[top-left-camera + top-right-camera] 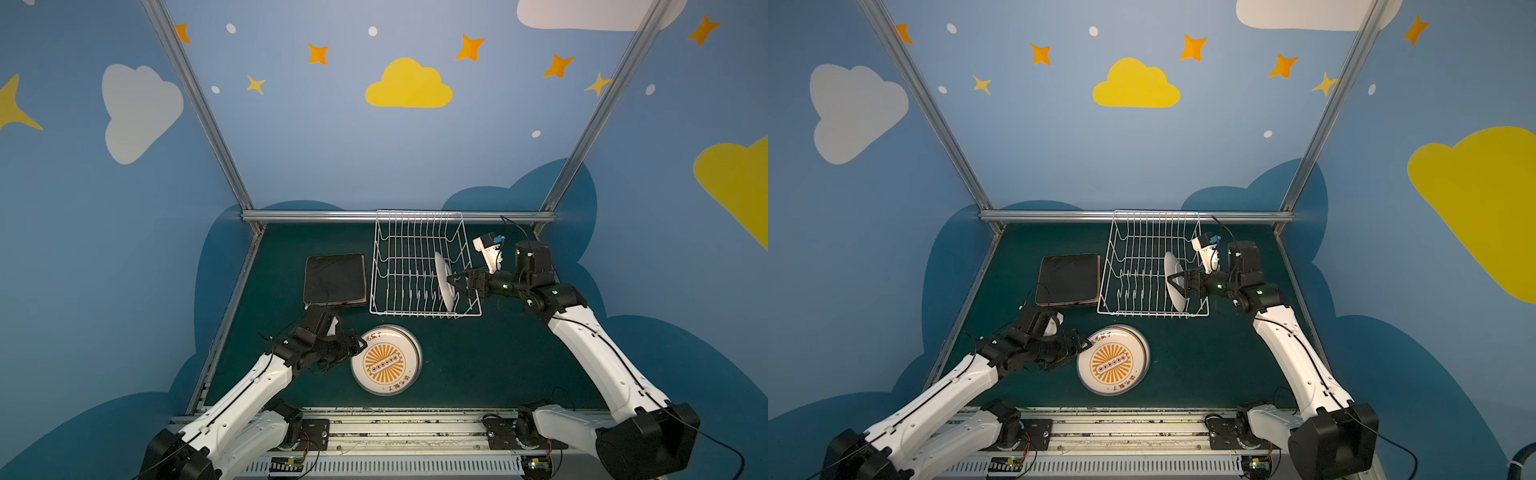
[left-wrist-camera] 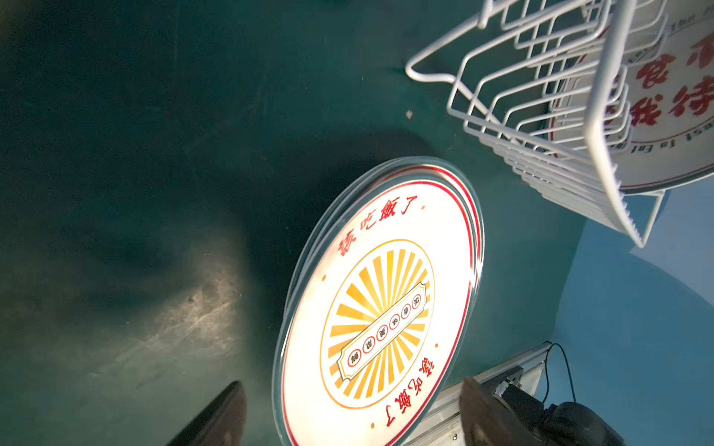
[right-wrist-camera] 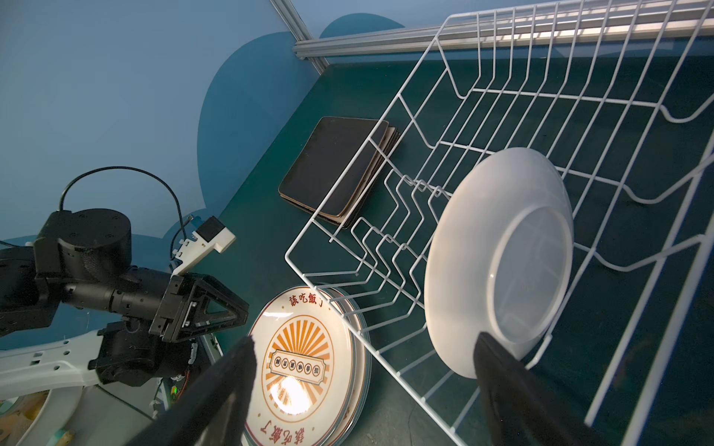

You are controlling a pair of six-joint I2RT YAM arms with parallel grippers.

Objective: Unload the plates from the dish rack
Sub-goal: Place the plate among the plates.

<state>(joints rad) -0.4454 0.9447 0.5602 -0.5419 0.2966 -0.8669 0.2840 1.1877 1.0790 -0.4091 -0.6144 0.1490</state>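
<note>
Round plate stack (image 1: 386, 359), white plate (image 1: 444, 286) in rack (image 1: 415, 313)

White wire dish rack (image 1: 409, 266) holds one round white plate (image 1: 443, 280), upright; orange-sunburst round plate stack (image 1: 386, 359) and black-backed square plate stack (image 1: 334, 278) lie flat outside.

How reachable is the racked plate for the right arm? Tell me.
Probably yes: the right tool hangs open right beside the plate, over the rack side, and no other dish stands between.

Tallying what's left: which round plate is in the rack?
The round plate standing on edge in the dish rack, white back facing the right gripper; the other round plates lie stacked flat on the table.
</note>
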